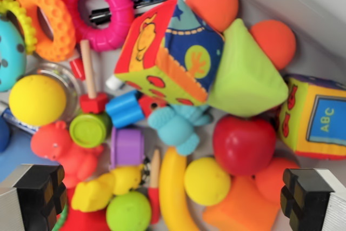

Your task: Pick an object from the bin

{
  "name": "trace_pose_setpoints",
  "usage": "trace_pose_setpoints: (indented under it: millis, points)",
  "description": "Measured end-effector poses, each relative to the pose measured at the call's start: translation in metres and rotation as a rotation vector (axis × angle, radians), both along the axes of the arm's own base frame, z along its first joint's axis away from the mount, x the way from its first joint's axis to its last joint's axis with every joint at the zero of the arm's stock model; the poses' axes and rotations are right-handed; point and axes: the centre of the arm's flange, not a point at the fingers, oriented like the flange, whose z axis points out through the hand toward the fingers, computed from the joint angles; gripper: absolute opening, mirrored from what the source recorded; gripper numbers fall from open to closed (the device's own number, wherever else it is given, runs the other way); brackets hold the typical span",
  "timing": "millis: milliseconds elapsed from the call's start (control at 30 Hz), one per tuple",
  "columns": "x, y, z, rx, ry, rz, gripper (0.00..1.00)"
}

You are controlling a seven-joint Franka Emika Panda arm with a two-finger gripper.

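The gripper (173,198) hangs wide apart, holding nothing, above the bin (303,9) of toys. Between its fingers (40,187) lie a banana (172,193) and yellow ball (207,181); a cloth cube (167,52) sits farther ahead.

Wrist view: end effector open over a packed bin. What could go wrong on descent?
1. The banana is wedged between the yellow ball and other toys, so the fingers may land on neighbours.
2. Round toys like the apple could roll or slip from the pinch.
3. The end effector may grab two toys.
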Motion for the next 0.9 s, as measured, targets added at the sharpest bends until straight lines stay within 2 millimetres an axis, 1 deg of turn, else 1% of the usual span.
trace_pose_setpoints:
  millis: [900]
  points:
    - [0.004, 0.001, -0.036, -0.005, 0.002, 0.327, 1.00]
